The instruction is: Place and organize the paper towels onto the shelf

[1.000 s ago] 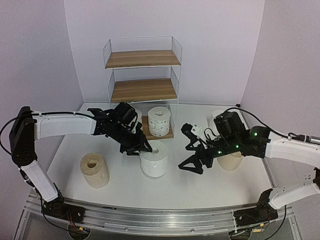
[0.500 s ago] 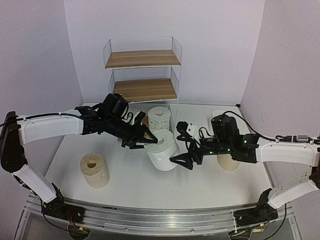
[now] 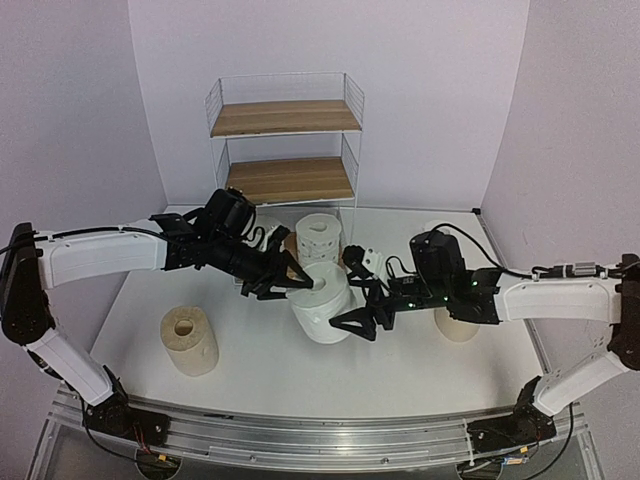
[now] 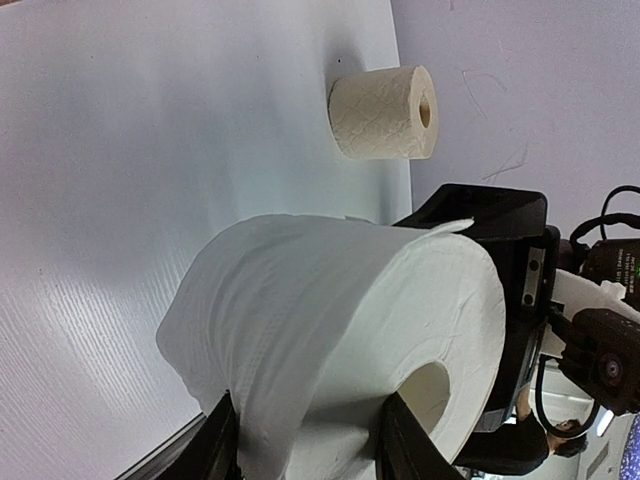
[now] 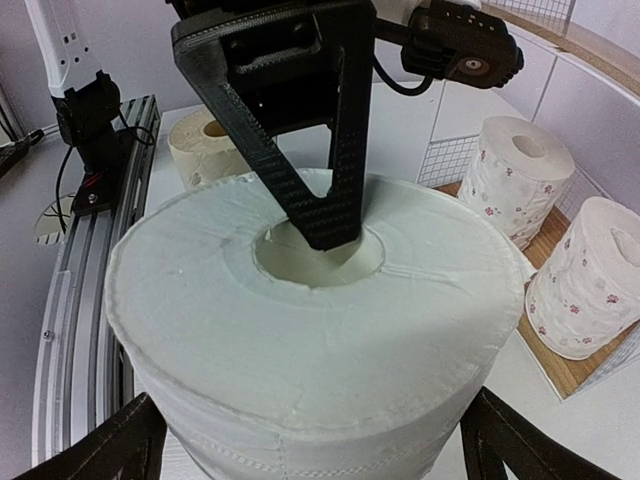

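Right end effector [image 3: 350, 322]: fingers spread, flanking white roll [image 3: 322, 305]. Tan roll [image 3: 187, 340]: upright, near left of desk [image 3: 250, 380]. Left end effector [image 3: 298, 285]: pinching white roll's wall, one finger in core; roll tilted, mid desk. Dotted rolls [image 5: 515, 175]: bottom board of shelf [image 3: 285, 180], far

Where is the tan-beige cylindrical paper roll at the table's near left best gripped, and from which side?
Grip its wall from above: the tan-beige paper roll stands upright with hollow core open upward, so one finger probably fits inside, the other outside.
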